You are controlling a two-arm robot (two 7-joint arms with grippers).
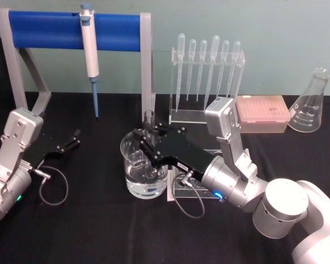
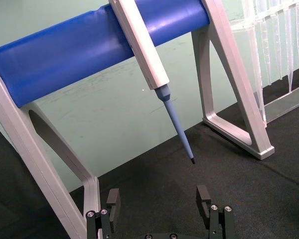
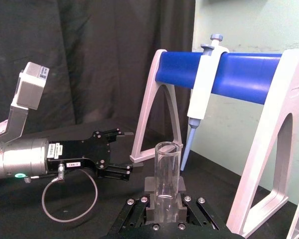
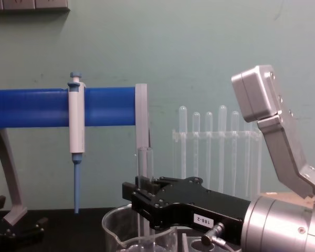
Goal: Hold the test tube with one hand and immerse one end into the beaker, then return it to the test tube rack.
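Observation:
The test tube (image 1: pixel 149 122) stands upright, a clear glass cylinder with its open rim on top. My right gripper (image 1: pixel 147 144) is shut on its middle, directly above the beaker (image 1: pixel 133 175). The beaker is wide, clear and holds water, and the tube's lower end reaches down inside it. From the right wrist, the tube (image 3: pixel 167 169) rises out of the closed jaws. The chest view shows the tube (image 4: pixel 145 164) over the beaker rim (image 4: pixel 114 227), gripped by the right gripper (image 4: pixel 142 202). My left gripper (image 1: pixel 71 140) rests open at the left, with its fingers (image 2: pixel 204 196) spread and nothing between them.
A stand with a blue bar (image 1: pixel 49 30) holds a white-and-blue pipette (image 1: pixel 89 49) at the back left. Behind the beaker is a clear rack of plastic pipettes (image 1: pixel 206 71). A pink tip box (image 1: pixel 261 113) and a conical flask (image 1: pixel 311 104) stand at the back right.

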